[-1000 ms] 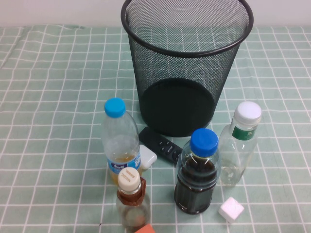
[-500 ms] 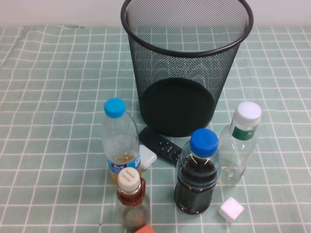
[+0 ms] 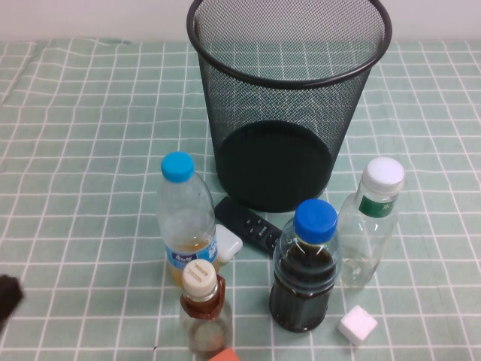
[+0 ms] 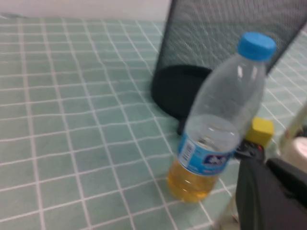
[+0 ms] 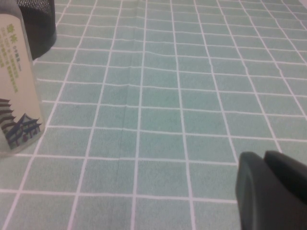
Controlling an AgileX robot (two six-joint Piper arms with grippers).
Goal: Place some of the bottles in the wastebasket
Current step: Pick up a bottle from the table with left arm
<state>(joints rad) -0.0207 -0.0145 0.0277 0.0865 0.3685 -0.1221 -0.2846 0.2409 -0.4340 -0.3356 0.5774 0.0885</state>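
Left gripper (image 3: 7, 297) high — right gripper (image 5: 271, 189) apart.

High view angled down at wastebasket (image 3: 289, 98), left wrist view high, close, sharing it, right wrist view low over cloth

Green checked tablecloth (image 3: 90, 150) carries wastebasket (image 3: 289, 98), four bottles, black remote (image 3: 248, 226), white cube (image 3: 357, 326).
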